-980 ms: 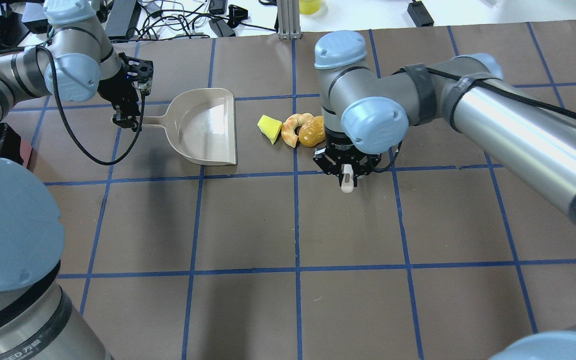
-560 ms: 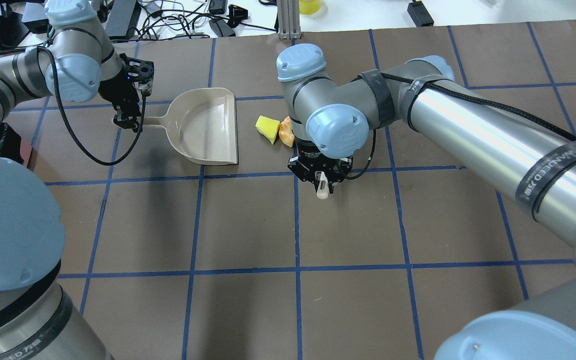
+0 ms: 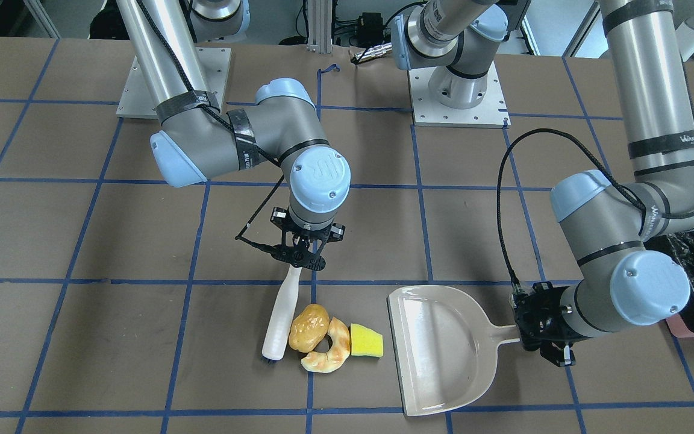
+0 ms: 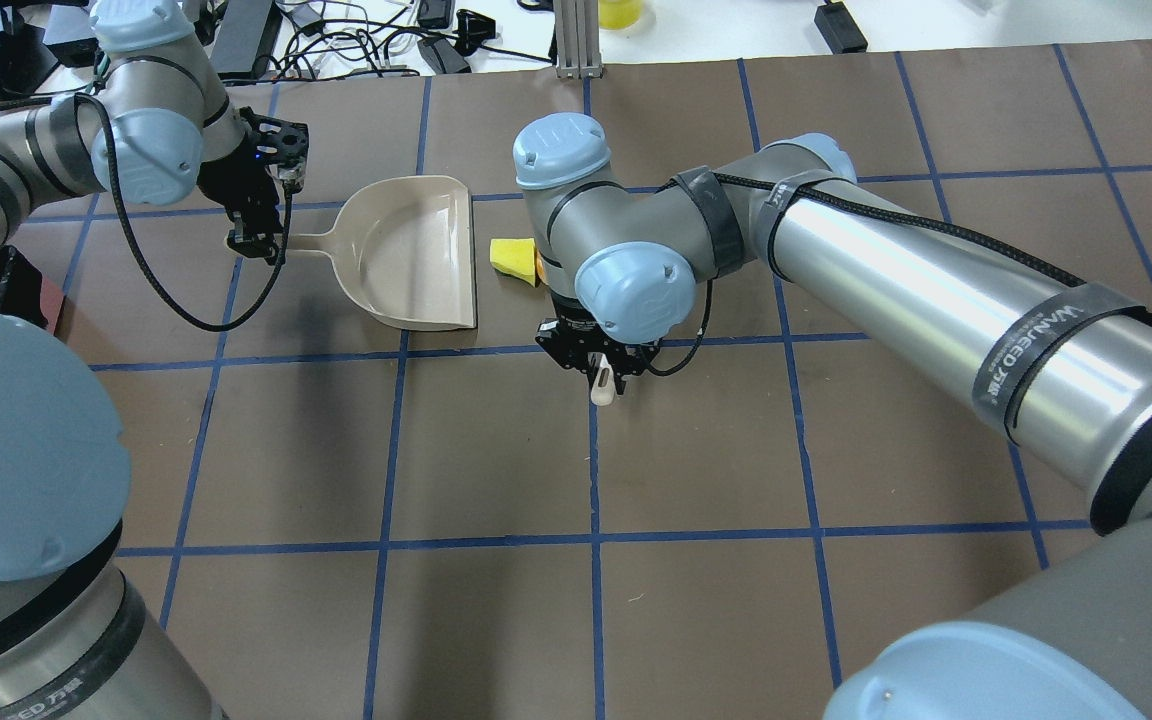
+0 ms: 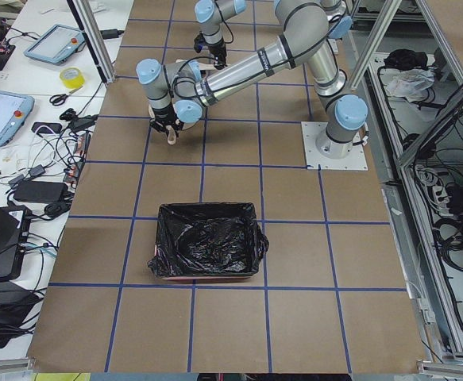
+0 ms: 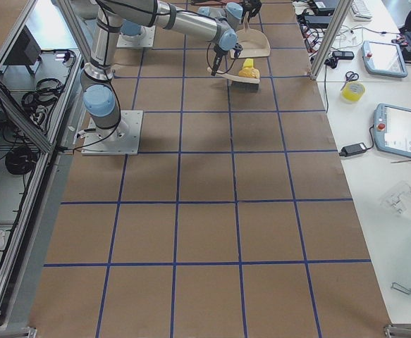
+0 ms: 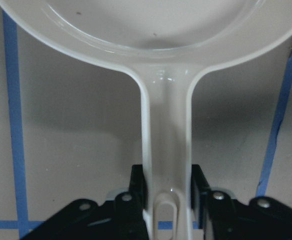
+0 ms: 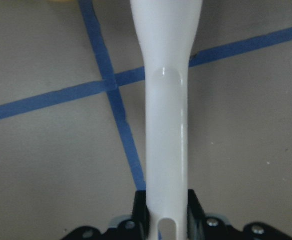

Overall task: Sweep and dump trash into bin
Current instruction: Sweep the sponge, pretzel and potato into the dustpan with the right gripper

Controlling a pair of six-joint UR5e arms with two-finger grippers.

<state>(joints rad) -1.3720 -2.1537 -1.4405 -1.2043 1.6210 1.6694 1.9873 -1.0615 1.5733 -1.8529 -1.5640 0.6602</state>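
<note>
The trash lies in a tight row: a golden-brown lump (image 3: 308,327), a curved shrimp-like piece (image 3: 330,354) and a yellow wedge (image 3: 366,341). The wedge lies a short gap from the open mouth of the beige dustpan (image 3: 443,349). My right gripper (image 3: 300,256) is shut on the handle of a white brush (image 3: 281,319), whose head touches the lump on the side away from the pan. My left gripper (image 3: 543,334) is shut on the dustpan's handle (image 7: 167,150). In the overhead view my right arm hides all but the wedge (image 4: 511,256). The black-lined bin (image 5: 161,238) stands on my left.
The bin's pink side (image 3: 684,328) shows beside my left arm's elbow. The brown table has a blue tape grid. Cables, tablets and a tape roll (image 5: 71,77) lie on the white bench beyond the table's far edge.
My right arm has swept the brush leftward in the overhead view, pushing the trash toward the dustpan's mouth. The left arm and dustpan have not moved.
</note>
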